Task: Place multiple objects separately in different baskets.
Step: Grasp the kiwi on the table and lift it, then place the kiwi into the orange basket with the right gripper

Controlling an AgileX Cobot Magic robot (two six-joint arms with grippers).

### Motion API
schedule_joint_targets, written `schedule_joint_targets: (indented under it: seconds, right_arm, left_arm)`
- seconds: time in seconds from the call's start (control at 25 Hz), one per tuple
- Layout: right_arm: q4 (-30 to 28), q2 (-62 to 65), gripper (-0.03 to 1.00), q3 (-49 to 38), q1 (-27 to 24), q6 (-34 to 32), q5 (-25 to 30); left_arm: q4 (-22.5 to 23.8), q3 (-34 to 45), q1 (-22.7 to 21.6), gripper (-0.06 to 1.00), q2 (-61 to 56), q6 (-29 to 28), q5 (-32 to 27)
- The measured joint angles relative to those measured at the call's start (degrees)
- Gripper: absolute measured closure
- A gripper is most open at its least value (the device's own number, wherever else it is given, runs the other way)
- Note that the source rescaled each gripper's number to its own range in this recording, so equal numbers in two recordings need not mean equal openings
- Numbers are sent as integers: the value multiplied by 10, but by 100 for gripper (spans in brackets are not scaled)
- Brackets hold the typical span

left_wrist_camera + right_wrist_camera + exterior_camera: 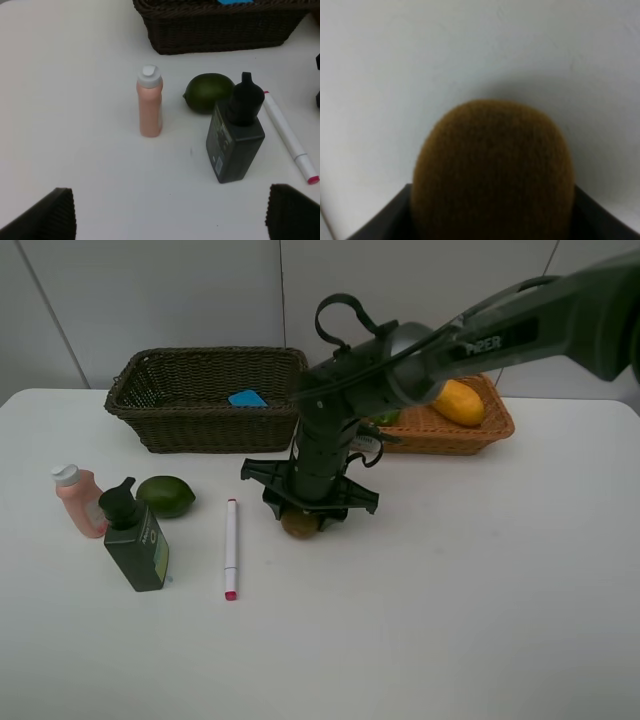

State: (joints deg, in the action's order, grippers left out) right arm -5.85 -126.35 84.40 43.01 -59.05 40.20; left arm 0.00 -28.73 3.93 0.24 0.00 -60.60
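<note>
My right gripper (303, 512) reaches down at the table's middle, shut on the brown kiwi (300, 524), which fills the right wrist view (492, 170) between the dark fingers (395, 217). The kiwi rests on the table. My left gripper (170, 220) is open, its fingertips (47, 215) far apart, hovering short of the pink bottle (150, 105), green fruit (208, 92), dark green pump bottle (235, 135) and white marker (287, 135). The dark basket (200, 410) holds the blue eraser (247, 398). The orange-tan basket (470, 435) holds the mango (459, 402) and a green fruit (385, 418).
At the table's left stand the pink bottle (79, 502) and pump bottle (136, 538), with the green fruit (166, 496) behind them and the marker (231, 547) lying to their right. Both baskets sit at the back edge. The right arm crosses over the orange-tan basket.
</note>
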Motion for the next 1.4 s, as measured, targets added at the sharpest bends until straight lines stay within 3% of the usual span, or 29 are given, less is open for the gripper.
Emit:
schedule_joint_targets:
  seconds: [0.48,0.8,1.04,1.4]
  right_arm:
    - [-1,57,88,0,0,0,41]
    - [-41,131,88,0,-7,0,68]
    - [-46,157,88,0,-72,21,73]
    - [-54,159,88,0,-209,140,44]
  left_arm:
    - [0,0,0,-5,0,0,0]
    - [0,0,0,-5,0,0,0]
    - [0,0,0,-5,0,0,0]
    - [0,0,0,-5,0,0,0]
